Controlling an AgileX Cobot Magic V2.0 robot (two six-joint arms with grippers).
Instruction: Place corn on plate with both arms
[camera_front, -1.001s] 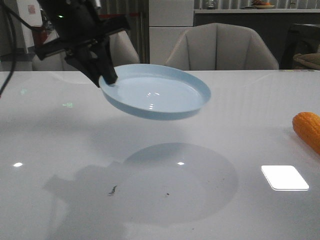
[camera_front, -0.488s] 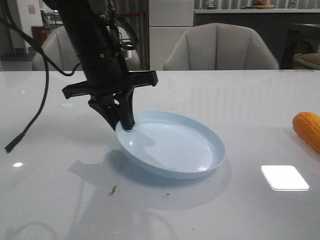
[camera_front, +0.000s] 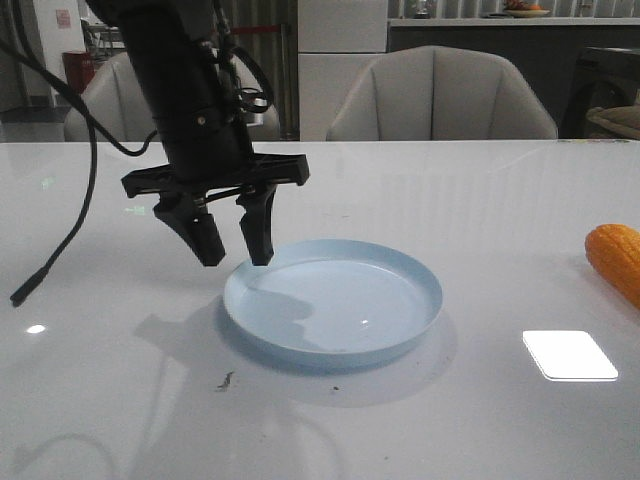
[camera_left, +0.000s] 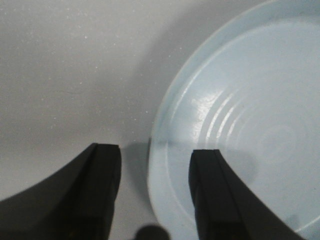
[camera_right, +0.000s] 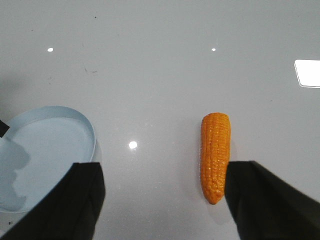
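Note:
The pale blue plate (camera_front: 335, 310) lies flat on the white table in the front view. My left gripper (camera_front: 235, 247) is open just above the plate's left rim, one finger outside the rim and one over the plate; the left wrist view shows the rim (camera_left: 157, 165) between the fingers, not gripped. The orange corn (camera_front: 615, 260) lies on the table at the far right edge, partly cut off. In the right wrist view the corn (camera_right: 215, 155) lies between my open right gripper's (camera_right: 162, 200) fingers, close to one finger, with the plate (camera_right: 45, 150) off to the side. The right arm is out of the front view.
A black cable (camera_front: 60, 240) hangs from the left arm down to the table at the left. Grey chairs (camera_front: 440, 95) stand behind the table's far edge. A bright light patch (camera_front: 568, 355) lies on the table near the corn.
The left gripper lowered the plate from the air onto the table, then opened and let go of its rim. The corn has not moved.

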